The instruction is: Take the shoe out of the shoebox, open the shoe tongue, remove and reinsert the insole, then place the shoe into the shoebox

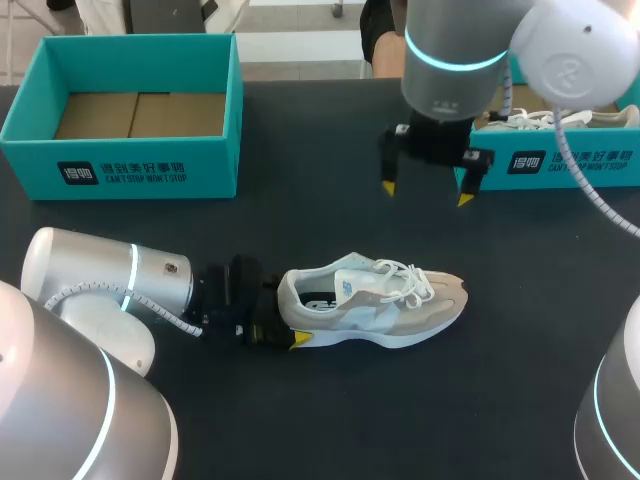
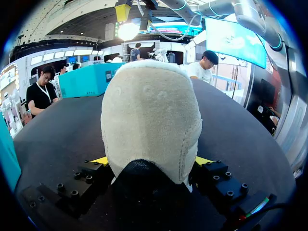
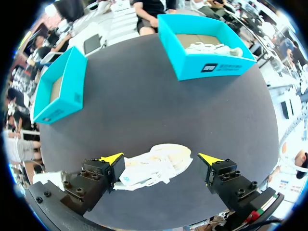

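- Black worktop filled most of the head view and carried everything.
- Teal shoebox stood at the upper left of the frame, open, showing only its cardboard floor.
- A second teal box sat at the upper right, partly behind my right arm, with another pale shoe inside.
- The shoe lay upright on its sole at centre frame, heel left, toe right, well apart from both boxes.
- So the taking-out looked done. With laces apparently tied and the tongue flat, the tongue, insole and return steps seemingly remained.
- The left gripper clamped the heel from both sides, a yellow tip against each flank.
- The right gripper hung above the worktop beyond the shoe, spread wide and holding nothing.
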Tool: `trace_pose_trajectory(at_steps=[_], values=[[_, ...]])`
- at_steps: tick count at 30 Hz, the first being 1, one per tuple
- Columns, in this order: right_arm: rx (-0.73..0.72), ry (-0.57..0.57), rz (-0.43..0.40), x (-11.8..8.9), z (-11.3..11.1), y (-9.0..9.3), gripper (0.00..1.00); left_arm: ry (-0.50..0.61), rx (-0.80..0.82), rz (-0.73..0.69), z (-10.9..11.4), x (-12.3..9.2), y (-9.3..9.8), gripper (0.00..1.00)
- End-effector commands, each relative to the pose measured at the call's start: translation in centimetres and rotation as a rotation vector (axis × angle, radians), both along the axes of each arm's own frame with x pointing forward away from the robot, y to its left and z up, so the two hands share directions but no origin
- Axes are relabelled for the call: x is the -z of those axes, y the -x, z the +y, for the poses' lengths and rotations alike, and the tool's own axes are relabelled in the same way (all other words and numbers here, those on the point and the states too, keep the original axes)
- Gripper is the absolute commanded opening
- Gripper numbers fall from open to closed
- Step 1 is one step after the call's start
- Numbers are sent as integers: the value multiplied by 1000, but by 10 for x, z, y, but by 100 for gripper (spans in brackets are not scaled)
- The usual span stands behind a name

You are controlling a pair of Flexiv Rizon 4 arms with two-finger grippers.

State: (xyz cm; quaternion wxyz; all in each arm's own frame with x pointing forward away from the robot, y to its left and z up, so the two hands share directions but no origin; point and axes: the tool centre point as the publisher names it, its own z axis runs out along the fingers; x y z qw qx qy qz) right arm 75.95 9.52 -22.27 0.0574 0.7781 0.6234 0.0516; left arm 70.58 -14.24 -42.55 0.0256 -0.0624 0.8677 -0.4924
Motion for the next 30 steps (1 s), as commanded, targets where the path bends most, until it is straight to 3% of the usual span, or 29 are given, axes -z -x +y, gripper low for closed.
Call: trace_pose_trajectory(at_steps=[1, 5, 23, 25, 30], values=[[-23, 5, 12, 12, 21, 9, 100, -5, -1, 1, 1, 4, -2, 0], [-57, -19, 9, 14, 38, 17, 100, -5, -1, 1, 1, 4, -2, 0], [-57, -19, 9, 14, 38, 17, 100, -5, -1, 1, 1, 4, -2, 0], [-127, 57, 68, 19, 44, 11, 100, -5, -1, 1, 1, 4, -2, 0], [-139, 161, 164, 34, 60, 15, 100, -5, -1, 1, 1, 4, -2, 0]])
